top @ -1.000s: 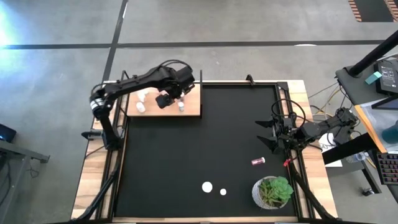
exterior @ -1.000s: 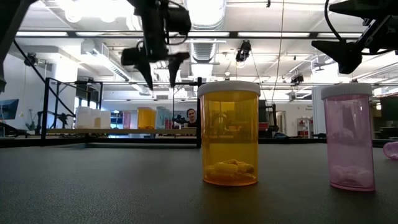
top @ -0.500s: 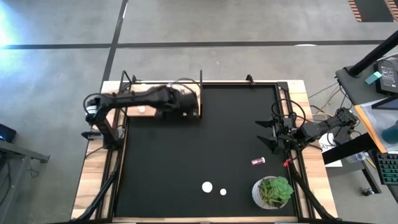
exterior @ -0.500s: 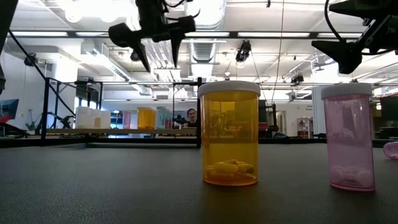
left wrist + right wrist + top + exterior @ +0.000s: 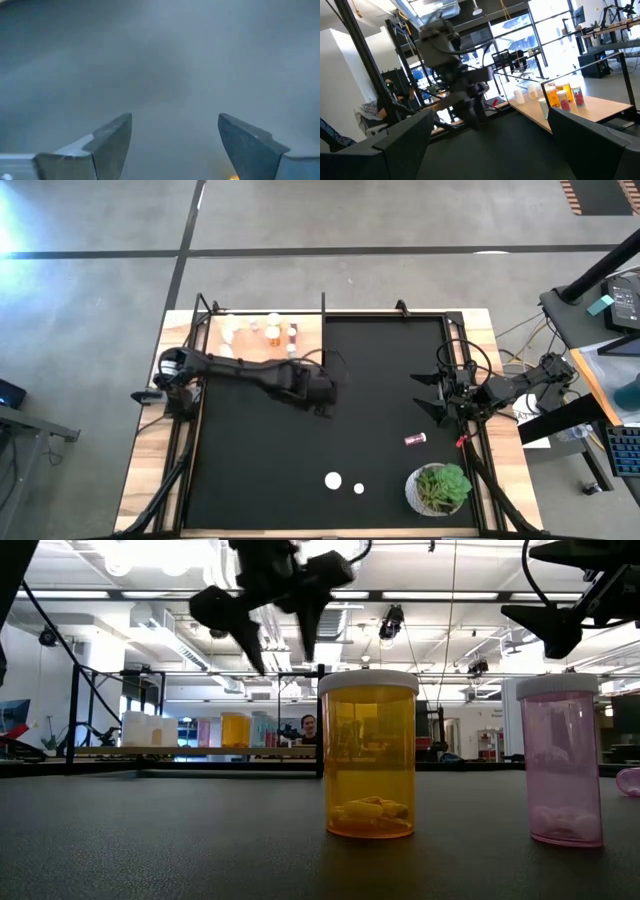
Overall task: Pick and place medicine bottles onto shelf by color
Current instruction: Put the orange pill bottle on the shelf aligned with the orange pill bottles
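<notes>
Left gripper (image 5: 325, 395) hung over the black mat (image 5: 380, 360), fingers apart, holding nothing. Shelf (image 5: 310, 335) with its bottles (image 5: 272, 332) sat just behind it at the table's far left. Orange bottle (image 5: 367, 754) stood well apart, near edge. Right gripper (image 5: 428, 392) waited at the right edge, wide open.

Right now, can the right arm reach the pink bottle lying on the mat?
Probably yes: the right hand is open, the pink bottle lies close by, and only bare mat lies between.
</notes>
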